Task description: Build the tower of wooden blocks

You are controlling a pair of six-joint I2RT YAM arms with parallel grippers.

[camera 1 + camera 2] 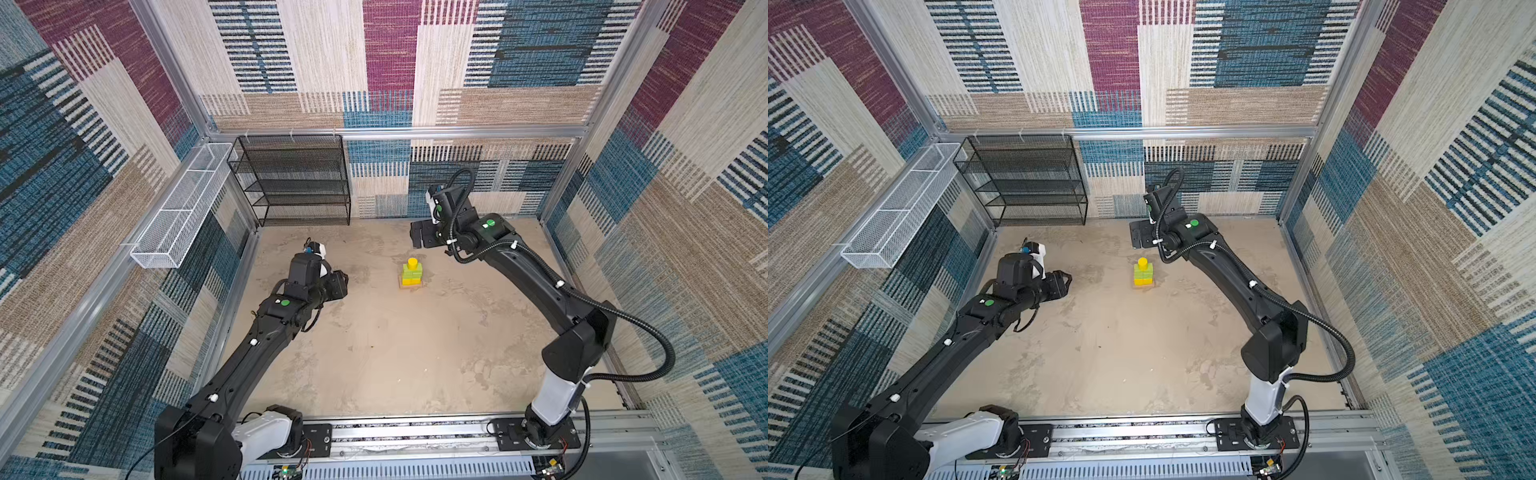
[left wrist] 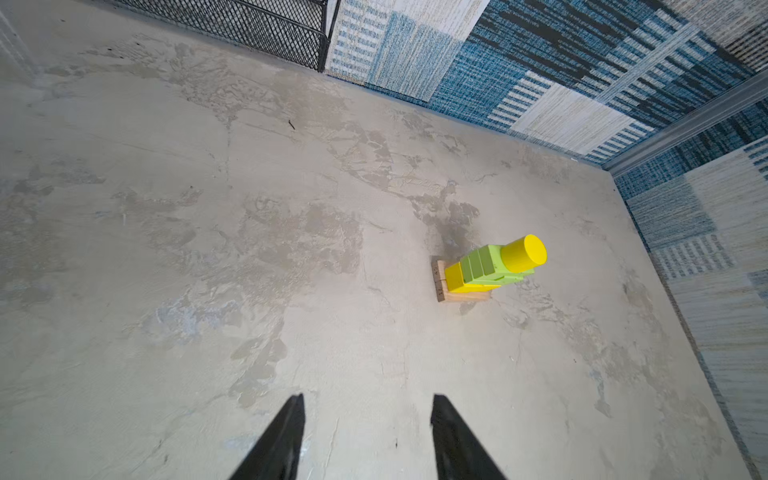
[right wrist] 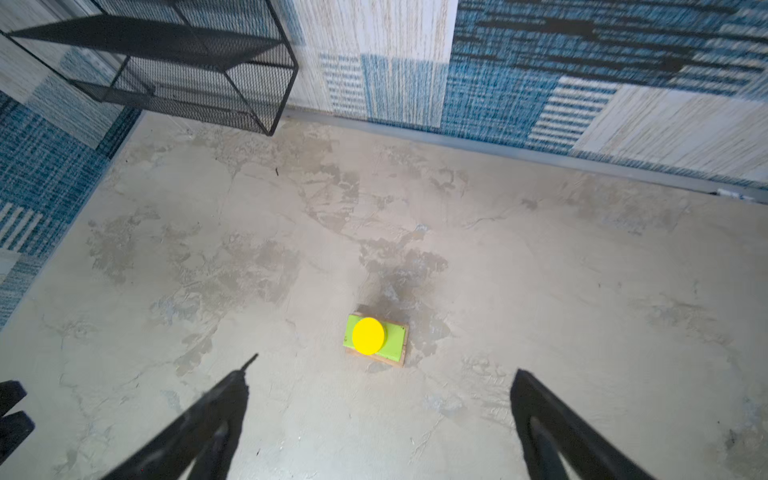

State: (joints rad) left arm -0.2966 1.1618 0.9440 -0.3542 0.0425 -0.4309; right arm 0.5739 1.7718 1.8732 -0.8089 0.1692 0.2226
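Observation:
The wood block tower (image 1: 412,274) (image 1: 1143,272) stands alone on the sandy floor, near the centre in both top views. From the bottom up it has tan bars (image 2: 457,296), yellow cubes (image 2: 455,277), lime-green flat pieces (image 2: 482,264) and a yellow cylinder (image 2: 523,253) on top. My right gripper (image 1: 417,239) (image 3: 384,370) hovers behind and above the tower, open wide and empty; its wrist view looks straight down on the cylinder (image 3: 368,336). My left gripper (image 1: 340,284) (image 2: 368,399) is off to the tower's left, open, with only bare floor between its fingers.
A black mesh shelf (image 1: 297,178) stands against the back wall at the left. A white wire basket (image 1: 183,203) hangs on the left wall. Patterned walls close in three sides, and the arms' base rail (image 1: 415,432) runs along the front.

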